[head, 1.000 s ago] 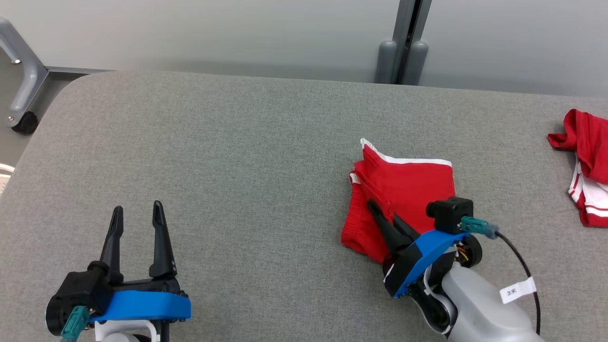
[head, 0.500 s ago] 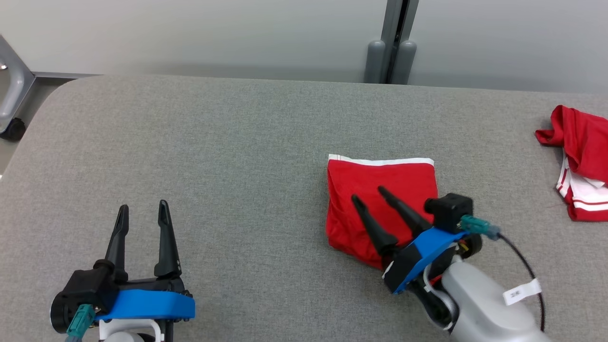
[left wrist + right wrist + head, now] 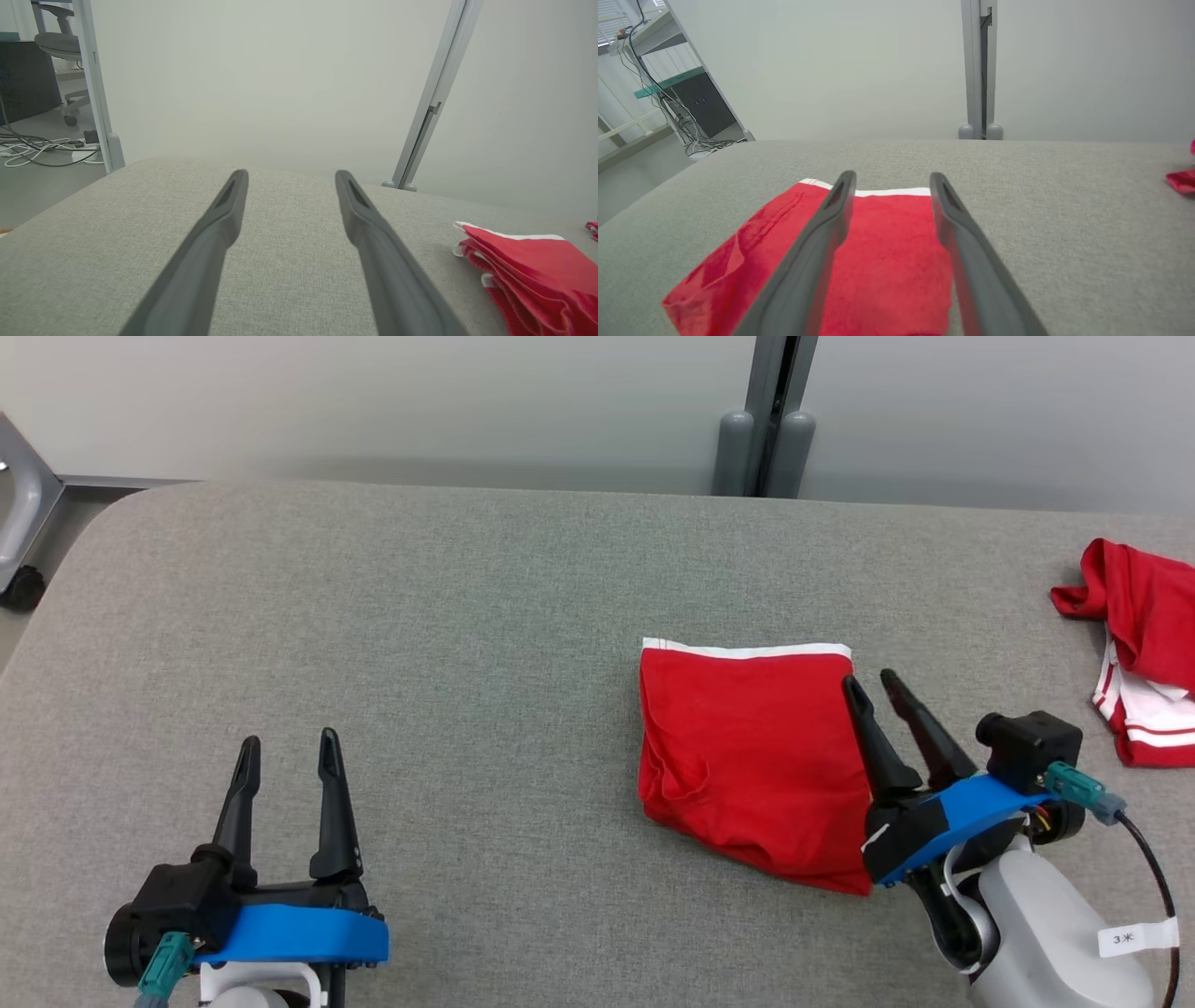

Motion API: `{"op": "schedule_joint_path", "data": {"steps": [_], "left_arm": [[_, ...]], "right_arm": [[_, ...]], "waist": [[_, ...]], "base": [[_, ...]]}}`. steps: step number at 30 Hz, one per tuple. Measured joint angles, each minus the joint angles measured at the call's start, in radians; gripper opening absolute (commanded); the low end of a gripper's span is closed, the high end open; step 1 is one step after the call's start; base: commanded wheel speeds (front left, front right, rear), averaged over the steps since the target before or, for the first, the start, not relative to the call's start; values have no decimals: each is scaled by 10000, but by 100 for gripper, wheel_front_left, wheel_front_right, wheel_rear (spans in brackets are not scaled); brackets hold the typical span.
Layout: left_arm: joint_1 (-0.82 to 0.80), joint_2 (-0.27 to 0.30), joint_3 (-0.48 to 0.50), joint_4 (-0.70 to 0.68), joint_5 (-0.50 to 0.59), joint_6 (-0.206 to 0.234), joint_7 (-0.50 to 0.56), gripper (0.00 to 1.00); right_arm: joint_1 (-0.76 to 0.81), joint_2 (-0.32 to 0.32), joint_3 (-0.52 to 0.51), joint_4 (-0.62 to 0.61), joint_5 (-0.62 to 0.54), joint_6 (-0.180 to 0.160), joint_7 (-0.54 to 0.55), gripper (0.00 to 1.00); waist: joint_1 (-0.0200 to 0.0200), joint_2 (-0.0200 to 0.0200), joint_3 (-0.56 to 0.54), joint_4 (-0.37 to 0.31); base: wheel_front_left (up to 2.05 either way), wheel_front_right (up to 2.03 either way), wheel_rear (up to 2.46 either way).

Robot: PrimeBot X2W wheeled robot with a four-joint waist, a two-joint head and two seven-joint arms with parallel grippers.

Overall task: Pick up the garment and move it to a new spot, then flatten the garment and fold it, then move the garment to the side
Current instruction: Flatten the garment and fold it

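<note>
Hovering with right hand (image 3: 868, 679) released, folded garment (image 3: 747, 747) just left of it; risking snagging the edge, undoing the fold.

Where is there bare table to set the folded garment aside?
Widest: the table's left half, from the folded garment to the left edge, ahead of the left jaws. Crowded: the right, where the right jaws stand between it and crumpled red clothing.

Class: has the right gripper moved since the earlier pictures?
Yes. The right gripper shifted right: from left of the grey post to right of it.
</note>
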Motion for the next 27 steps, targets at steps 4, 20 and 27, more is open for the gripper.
{"op": "schedule_joint_path", "data": {"steps": [4, 20, 27], "left_arm": [[-65, 0, -40, 0, 35, -25, 0, 100], [-271, 0, -215, 44, 23, -36, 0, 100], [-331, 0, -259, 128, 23, -13, 0, 100]], "right_arm": [[44, 318, -127, 382, -257, 0, 0, 0], [-342, 1532, 1745, 1643, -658, 0, 2, 0], [-481, 1643, 3467, 1622, 174, 0, 2, 0]], "waist": [[0, 0, 123, 70], [0, 0, 471, 255], [0, 0, 470, 231]], "base": [[0, 0, 0], [0, 0, 0], [0, 0, 0]]}}
